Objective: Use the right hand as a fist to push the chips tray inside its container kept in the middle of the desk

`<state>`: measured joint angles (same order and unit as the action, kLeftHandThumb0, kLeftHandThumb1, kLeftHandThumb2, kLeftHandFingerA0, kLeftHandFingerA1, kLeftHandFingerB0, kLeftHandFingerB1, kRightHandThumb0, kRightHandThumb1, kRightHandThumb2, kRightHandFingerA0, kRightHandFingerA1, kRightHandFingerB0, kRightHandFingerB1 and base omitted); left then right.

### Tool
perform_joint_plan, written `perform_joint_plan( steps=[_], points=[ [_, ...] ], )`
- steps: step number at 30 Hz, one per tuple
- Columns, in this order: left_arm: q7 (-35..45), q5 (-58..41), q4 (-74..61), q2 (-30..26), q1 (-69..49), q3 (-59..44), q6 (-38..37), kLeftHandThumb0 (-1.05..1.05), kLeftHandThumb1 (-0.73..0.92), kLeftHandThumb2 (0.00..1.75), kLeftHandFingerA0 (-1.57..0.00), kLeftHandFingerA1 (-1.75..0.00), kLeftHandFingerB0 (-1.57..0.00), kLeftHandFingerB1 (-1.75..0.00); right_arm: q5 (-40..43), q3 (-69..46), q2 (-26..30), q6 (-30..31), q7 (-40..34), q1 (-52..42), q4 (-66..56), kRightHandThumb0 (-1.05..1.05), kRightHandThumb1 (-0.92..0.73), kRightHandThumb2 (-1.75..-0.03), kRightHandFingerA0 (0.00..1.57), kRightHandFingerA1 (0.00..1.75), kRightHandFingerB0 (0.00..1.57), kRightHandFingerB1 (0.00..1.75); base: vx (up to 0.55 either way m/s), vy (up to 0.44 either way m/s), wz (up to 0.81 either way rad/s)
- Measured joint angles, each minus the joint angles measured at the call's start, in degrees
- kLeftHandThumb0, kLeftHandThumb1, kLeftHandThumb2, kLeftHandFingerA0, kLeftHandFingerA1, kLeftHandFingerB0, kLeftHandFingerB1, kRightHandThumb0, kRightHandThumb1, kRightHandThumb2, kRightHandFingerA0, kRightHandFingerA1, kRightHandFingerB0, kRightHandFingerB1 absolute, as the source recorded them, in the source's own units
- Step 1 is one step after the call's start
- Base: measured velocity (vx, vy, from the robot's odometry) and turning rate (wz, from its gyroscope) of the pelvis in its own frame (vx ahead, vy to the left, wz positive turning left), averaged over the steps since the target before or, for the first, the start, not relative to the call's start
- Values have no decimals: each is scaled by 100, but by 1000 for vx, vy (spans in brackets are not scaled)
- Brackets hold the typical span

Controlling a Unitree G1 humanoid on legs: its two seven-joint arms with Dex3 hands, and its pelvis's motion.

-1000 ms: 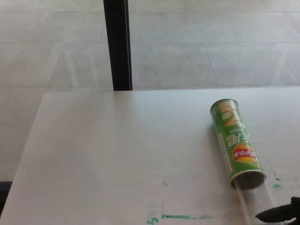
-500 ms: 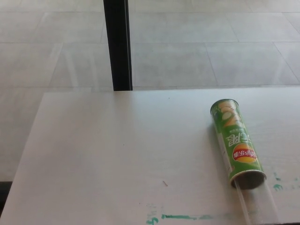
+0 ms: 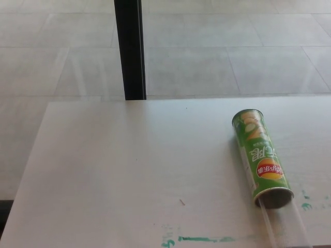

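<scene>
- Neither my right hand nor my left shows in the head view; nothing to report on their fingers.
- Green chips container (image 3: 261, 158) lies on its side at the right of the white desk (image 3: 119, 170), open mouth toward me, closed end away.
- Clear chips tray (image 3: 284, 225) sticks out of that mouth and runs to the near edge of the picture.
- Green paint smears (image 3: 199, 239) mark the desk's near edge, left of the tray.
- Black post (image 3: 129, 49) stands on the tiled floor (image 3: 217, 46) beyond the desk.
</scene>
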<state>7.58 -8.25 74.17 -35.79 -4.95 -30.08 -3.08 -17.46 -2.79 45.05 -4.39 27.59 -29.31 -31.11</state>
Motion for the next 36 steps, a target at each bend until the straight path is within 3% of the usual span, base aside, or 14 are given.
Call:
perform_joint_plan(
  steps=[2,3,4,7,10,11,21,25,27,28,29,36],
  points=[
    [0,-2,0,0,1,-12,0,-71,90,67,-60,-85,-44,-53,-124,72,35,167,74,60,0,-57,-56,-91,66,72,43,56,0,0,0],
    [0,-2,0,0,1,-17,0,-73,91,66,-60,-83,-44,-52,-191,109,46,257,112,91,0,-54,-70,-61,69,67,49,45,0,0,0],
    [0,-2,0,0,0,-17,0,-70,90,67,-60,-84,-46,-53,-263,146,59,347,152,120,1,-56,-56,-90,64,72,44,56,0,0,0],
    [0,-2,0,0,-9,-19,-2,-72,90,67,-58,-78,-44,-52,-458,232,90,605,259,202,2,-55,-57,-91,63,71,42,56,0,0,0],
    [0,-2,0,-2,-17,-21,-7,-73,92,66,-58,-76,-46,-53,-641,288,114,842,357,272,2,-55,-56,-91,66,73,45,56,0,0,0],
    [0,-2,0,-7,-21,-20,-9,-71,92,67,-61,-77,-48,-54,-739,326,123,951,399,315,4,-54,-71,-61,68,66,50,44,0,0,0],
    [0,-59,3,-53,-7,-78,-15,-72,91,67,-61,-82,-46,-52,-1440,760,128,1527,601,614,56,-54,-71,-62,67,68,50,45,0,0,0],
    [0,-96,7,-53,-34,-79,-16,-72,92,67,-59,-74,-44,-50,-1624,881,94,1664,621,704,108,-56,-72,-62,68,66,49,44,0,0,0],
    [0,-110,8,-54,-54,-80,-17,-72,91,66,-63,-82,-43,-51,-1713,926,47,1726,633,749,96,-56,-71,-62,68,68,48,44,0,0,0],
    [0,-117,9,-55,-59,-81,-21,-71,91,66,-63,-84,-48,-55,-1749,940,10,1745,632,764,92,-58,-55,-90,68,74,42,55,0,0,0],
    [0,-123,9,-55,-64,-81,-26,-71,91,67,-64,-87,-48,-57,-1780,945,-53,1763,624,775,82,-56,-69,-61,74,74,48,44,0,0,0],
    [0,-154,8,-61,-95,-85,-57,-72,90,66,-61,-84,-48,-56,-1897,952,-503,1771,493,890,25,-53,-70,-61,73,75,47,43,0,0,0]
  ],
)
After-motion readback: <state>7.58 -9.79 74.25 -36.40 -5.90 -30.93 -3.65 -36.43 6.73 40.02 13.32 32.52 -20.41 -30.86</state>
